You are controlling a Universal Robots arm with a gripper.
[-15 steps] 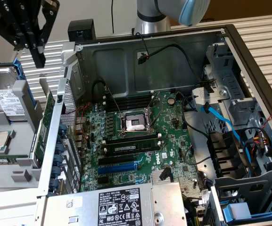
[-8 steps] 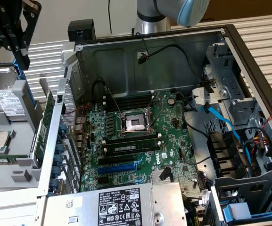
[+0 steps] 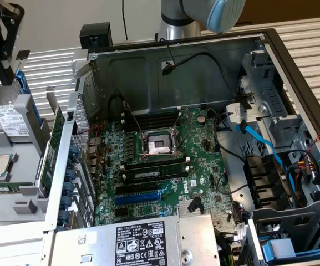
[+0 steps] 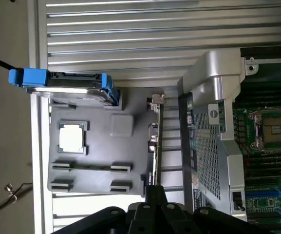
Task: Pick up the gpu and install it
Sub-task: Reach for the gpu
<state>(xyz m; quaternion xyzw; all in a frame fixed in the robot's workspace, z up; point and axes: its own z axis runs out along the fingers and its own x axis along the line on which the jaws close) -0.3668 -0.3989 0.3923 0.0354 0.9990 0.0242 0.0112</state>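
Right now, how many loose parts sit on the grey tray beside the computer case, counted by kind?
hard drive, in a blue caddy: 1
CPU: 1
gpu, standing on edge at the tray's side: 1
RAM stick: 1
Total: 4

Green gpu (image 3: pixel 52 145) (image 4: pixel 153 146), on edge, beside grey tray (image 4: pixel 96 146)

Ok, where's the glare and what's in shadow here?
Exterior view: the computer case is shadowed inside, the slatted table bright. Wrist view: glare whitens the processor on the grey tray; the motherboard looks dim.
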